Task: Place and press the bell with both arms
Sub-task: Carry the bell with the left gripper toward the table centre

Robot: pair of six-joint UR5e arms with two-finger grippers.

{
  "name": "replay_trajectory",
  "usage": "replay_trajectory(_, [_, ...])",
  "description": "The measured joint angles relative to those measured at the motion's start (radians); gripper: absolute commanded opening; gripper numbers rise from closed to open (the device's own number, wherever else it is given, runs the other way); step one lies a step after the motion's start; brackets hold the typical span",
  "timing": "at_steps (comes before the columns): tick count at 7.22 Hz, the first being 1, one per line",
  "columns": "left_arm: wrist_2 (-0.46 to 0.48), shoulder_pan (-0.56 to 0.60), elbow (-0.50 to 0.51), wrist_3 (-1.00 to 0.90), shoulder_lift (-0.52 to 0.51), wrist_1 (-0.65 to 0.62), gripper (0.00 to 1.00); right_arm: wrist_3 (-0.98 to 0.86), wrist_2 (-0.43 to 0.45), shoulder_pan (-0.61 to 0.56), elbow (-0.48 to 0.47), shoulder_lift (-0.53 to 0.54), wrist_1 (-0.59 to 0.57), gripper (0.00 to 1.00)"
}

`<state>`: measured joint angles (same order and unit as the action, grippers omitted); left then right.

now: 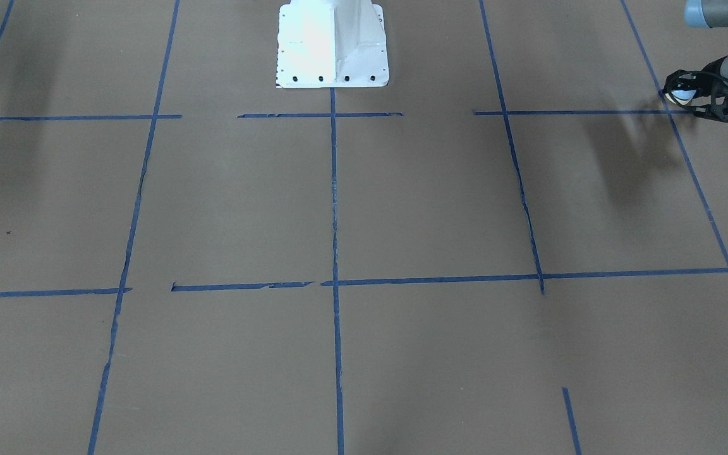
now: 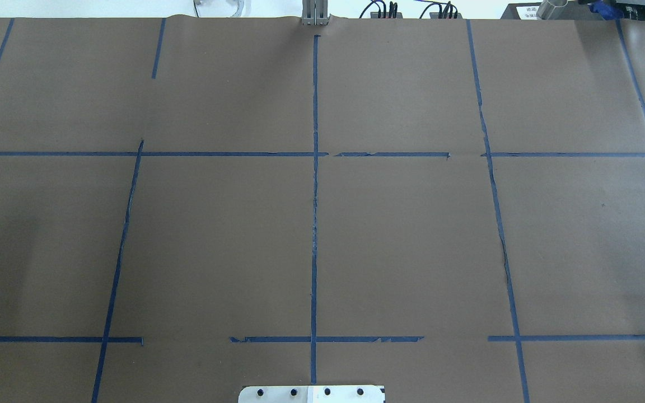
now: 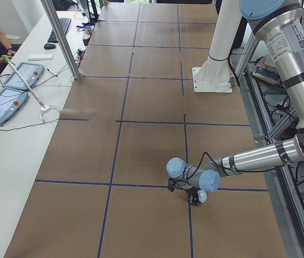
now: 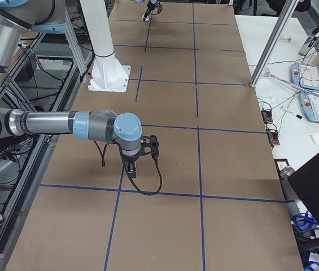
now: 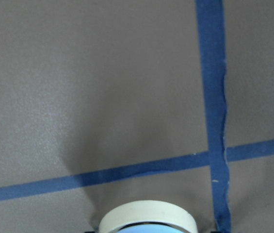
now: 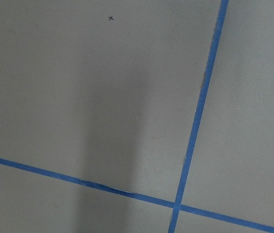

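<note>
Blue tape (image 2: 314,224) grids the brown surface (image 2: 412,252) beside a white desk (image 3: 6,177). Upper right, left pincer (image 1: 677,93) pinches the bell (image 1: 681,97); right pincer (image 4: 133,171): open, empty.

- Robotics laboratory: paper-covered table (image 3: 152,102) gridded with blue tape (image 2: 315,224).
- White pedestal (image 3: 221,37) near the grey right arm (image 4: 46,123).
- Teach pendants (image 3: 1,105) and keyboard (image 3: 60,27) on white side bench (image 3: 6,177).

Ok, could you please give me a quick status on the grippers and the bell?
Left gripper shut on the bell, near a tape crossing. Right gripper pointing down over the table, jaws open. No obstacles seen.
</note>
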<state>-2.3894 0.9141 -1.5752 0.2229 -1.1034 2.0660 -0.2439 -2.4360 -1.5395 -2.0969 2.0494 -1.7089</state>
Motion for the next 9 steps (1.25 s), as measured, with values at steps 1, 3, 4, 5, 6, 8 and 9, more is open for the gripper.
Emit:
replay_trajectory(1, [-0.003,0.0,-0.056,0.051,0.002,0.03,0.12,0.0,0.0,0.0,0.0,0.0,0.0,1.0])
replay_trajectory(3, [-0.005,-0.001,-0.222,0.197,-0.011,0.045,0.12,0.001,0.0,0.001,0.0,0.0,0.0,1.0])
replay_trajectory(4, [-0.005,-0.017,-0.28,0.304,-0.064,0.044,0.12,0.002,0.0,0.001,0.0,0.0,0.0,1.0])
replay_trajectory(5, [-0.004,-0.066,-0.3,0.433,-0.164,0.032,0.12,0.003,0.0,0.001,0.0,-0.001,0.0,1.0])
replay_trajectory(6, [-0.003,-0.132,-0.303,0.572,-0.29,0.0,0.12,0.003,0.0,0.001,0.0,-0.002,0.0,1.0])
replay_trajectory(8, [0.002,-0.224,-0.283,0.766,-0.587,-0.182,0.12,0.005,0.0,0.001,0.001,-0.003,0.0,1.0])
replay_trajectory(9, [0.021,-0.249,-0.225,0.806,-0.784,-0.345,0.12,0.005,0.0,0.001,0.001,-0.003,0.0,1.0])
